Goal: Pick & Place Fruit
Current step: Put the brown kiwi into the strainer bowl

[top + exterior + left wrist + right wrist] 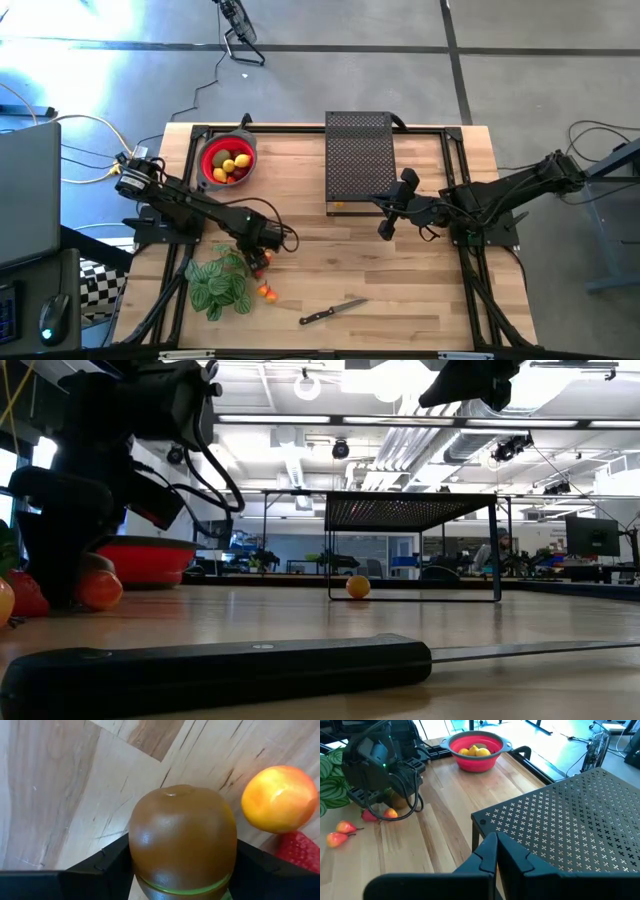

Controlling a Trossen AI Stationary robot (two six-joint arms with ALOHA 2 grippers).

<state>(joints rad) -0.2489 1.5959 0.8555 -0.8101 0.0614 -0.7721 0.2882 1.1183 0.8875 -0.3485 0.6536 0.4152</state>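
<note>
A brown kiwi [182, 840] sits between the two fingers of my left gripper [258, 255], which points down near the table's left front, beside the leafy plant. A small orange fruit [280, 797] and a red one [300, 852] lie right next to the kiwi. The red bowl [228, 162] at the far left holds yellow lemons and other fruit. My right gripper [495, 847] hangs shut and holding nothing above the table's middle right, at the near edge of the black mesh rack [358, 160]. My left gripper pinches the kiwi between its two fingers, which come from above and point down. One finger [112, 865] lies on the kiwi's side [137, 855], the other on the opposite side [231, 857]. I cannot tell whether the kiwi still rests on the wood.
A green striped plant [220, 282] lies at the near left, with two small orange fruits [268, 293] beside it. A black-handled knife [332, 313] lies near the front edge. One small orange fruit [357, 586] sits under the rack.
</note>
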